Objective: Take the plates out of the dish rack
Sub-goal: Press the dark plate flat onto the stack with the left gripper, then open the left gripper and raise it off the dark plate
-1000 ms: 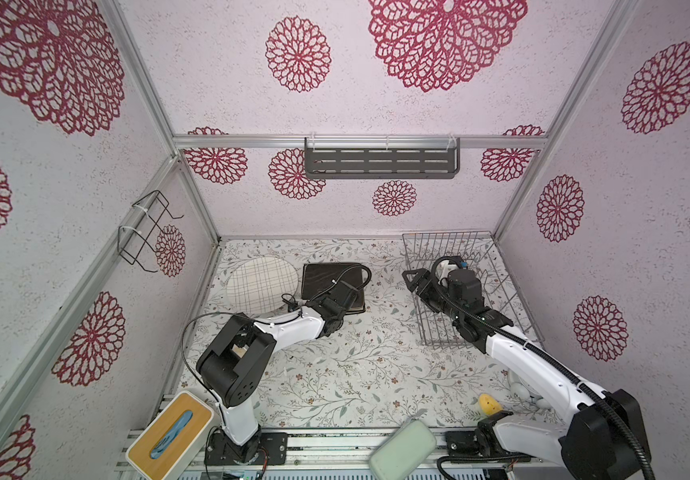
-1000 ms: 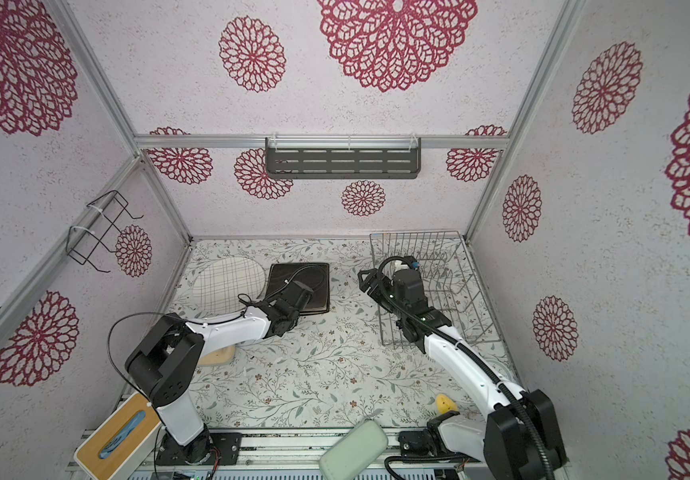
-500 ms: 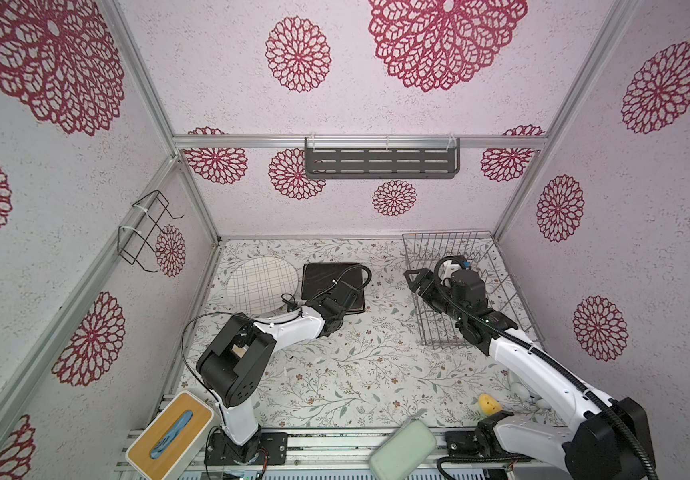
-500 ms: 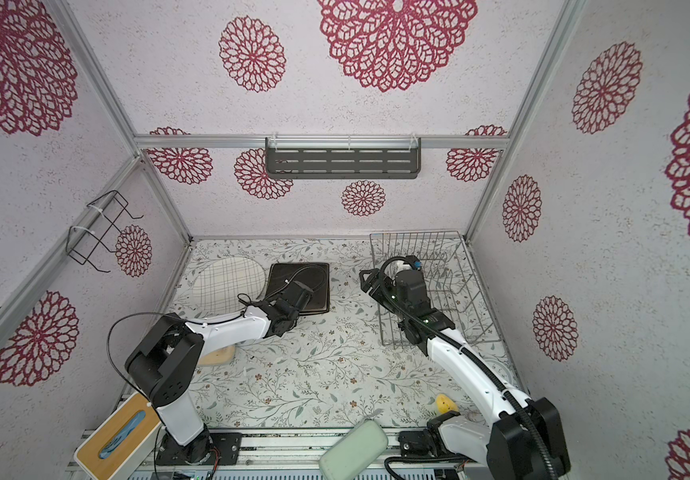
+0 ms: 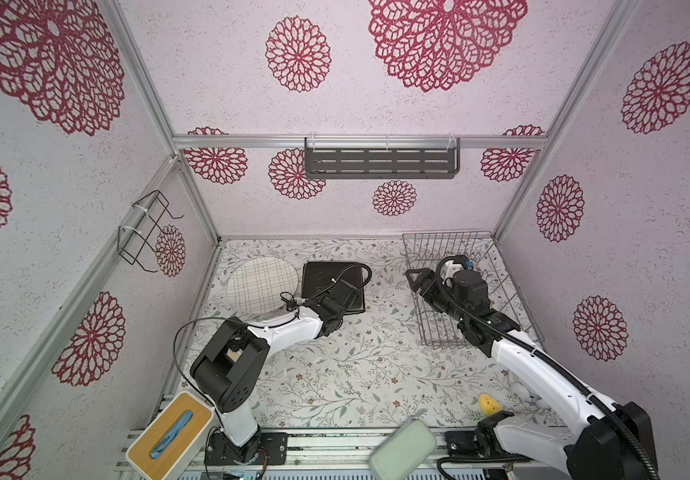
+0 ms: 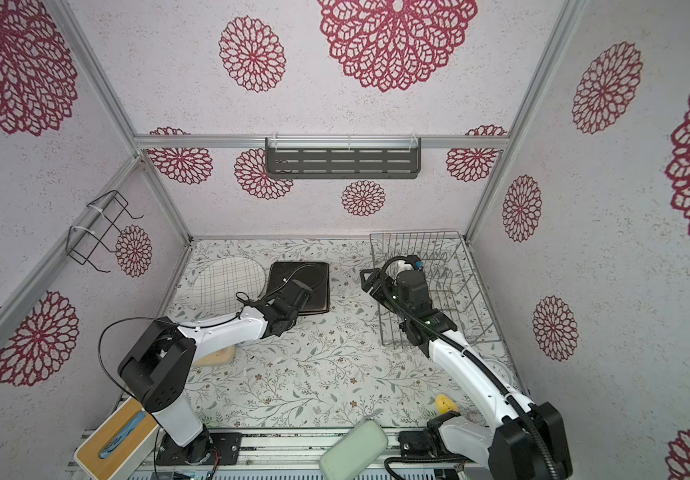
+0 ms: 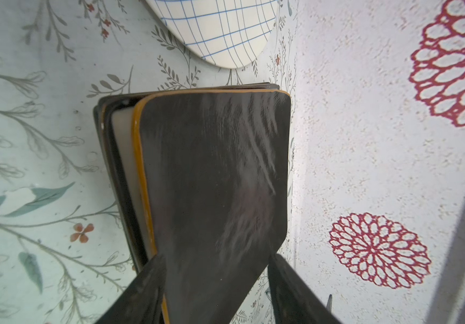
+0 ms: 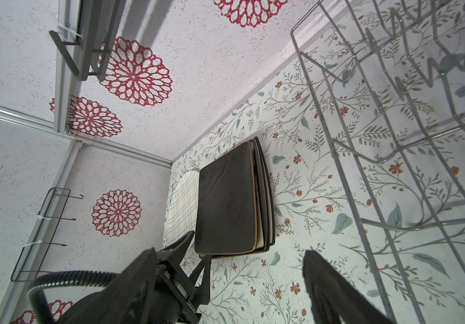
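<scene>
round plate [image 5: 262, 284] left of plate stack [image 5: 323, 272] | dish rack [image 5: 443, 246] right

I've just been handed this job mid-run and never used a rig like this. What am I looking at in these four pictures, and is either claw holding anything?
These are two robot arms at one table, each ending in a two-fingered gripper. Two pictures come from a camera head overhead and look alike; two come from cameras on the arms' wrists. On the table lie a round grid plate and, beside it, a stack of square plates with a dark brown plate on top. The left gripper is part open above that top plate; it holds nothing. The right gripper is open and empty, by the wire dish rack, in which no plates show.
</scene>
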Robot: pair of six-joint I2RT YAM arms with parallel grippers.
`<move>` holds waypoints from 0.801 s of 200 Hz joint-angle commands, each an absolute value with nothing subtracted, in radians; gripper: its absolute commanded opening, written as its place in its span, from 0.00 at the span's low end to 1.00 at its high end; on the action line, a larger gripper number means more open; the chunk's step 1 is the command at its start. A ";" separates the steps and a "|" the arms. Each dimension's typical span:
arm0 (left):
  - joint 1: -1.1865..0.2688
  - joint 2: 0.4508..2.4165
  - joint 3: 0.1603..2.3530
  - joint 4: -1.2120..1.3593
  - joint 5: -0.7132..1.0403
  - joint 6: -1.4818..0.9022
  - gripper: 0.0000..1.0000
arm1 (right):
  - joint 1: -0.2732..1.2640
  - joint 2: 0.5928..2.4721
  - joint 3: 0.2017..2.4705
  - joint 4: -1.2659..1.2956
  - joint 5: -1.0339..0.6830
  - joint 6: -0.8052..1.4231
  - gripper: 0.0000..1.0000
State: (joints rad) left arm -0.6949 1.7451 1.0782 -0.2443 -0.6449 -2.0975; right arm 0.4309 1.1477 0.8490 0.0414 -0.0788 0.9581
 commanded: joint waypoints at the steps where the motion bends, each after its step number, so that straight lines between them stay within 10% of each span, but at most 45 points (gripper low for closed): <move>1: -0.709 1.709 1.078 -0.245 -0.671 -2.342 0.62 | 0.432 1.108 0.873 0.044 -0.055 0.932 0.85; 72: -0.739 1.600 1.021 -0.253 -0.778 -2.315 0.68 | 0.430 1.068 0.838 0.055 -0.050 0.905 0.88; 97: -0.759 1.534 1.035 -0.350 -0.904 -2.260 0.99 | 0.424 1.044 0.821 0.071 -0.051 0.886 0.91; 160: -0.775 1.330 0.925 -0.342 -1.206 -2.043 0.97 | 0.400 0.998 0.766 0.099 -0.009 0.833 0.99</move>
